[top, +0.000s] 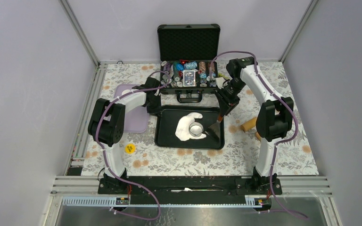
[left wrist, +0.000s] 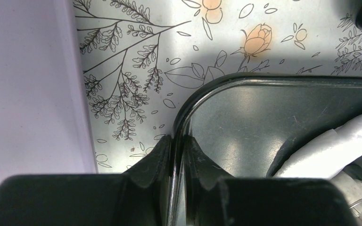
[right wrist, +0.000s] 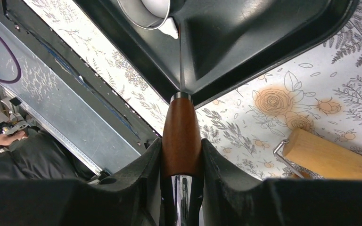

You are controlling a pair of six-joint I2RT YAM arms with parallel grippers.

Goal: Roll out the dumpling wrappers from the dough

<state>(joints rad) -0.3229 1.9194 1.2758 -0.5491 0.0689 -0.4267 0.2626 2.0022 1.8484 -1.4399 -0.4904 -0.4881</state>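
The soft white dough (top: 185, 126) lies flattened as an irregular sheet in the black metal tray (top: 166, 137) in the middle of the flowered bench (top: 292, 141), and a round white wrapper lies apart from it, on the lavender board. By my judgement the rolling is done, or almost done, and the cutting is the step in hand.

The round steel ring cutter (top: 197, 129) stands on the right part of the sheet with white dough inside it. I cannot tell if that disc is cut through. The wooden rolling pin (top: 249, 125) lies on the bench to the right of the tray, apart from both arms, which fits this judgement.

The left tool (left wrist: 178, 143) is clenched on the rim of the tray at its far left corner, one finger outside and one inside, so it seems to steady the tray. The right tool (right wrist: 182, 143) grasps the steel-bladed scraper (top: 213, 130) by its brown wooden handle. The thin blade rests in the tray just beside the ring cutter, at the right edge of the dough.

What is left, as I judge it: to free the disc under the ring, to lift it out, and to cut more discs from the rest of the sheet. The lavender board (top: 131, 101) to the left of the tray carries one wrapper at its far end.
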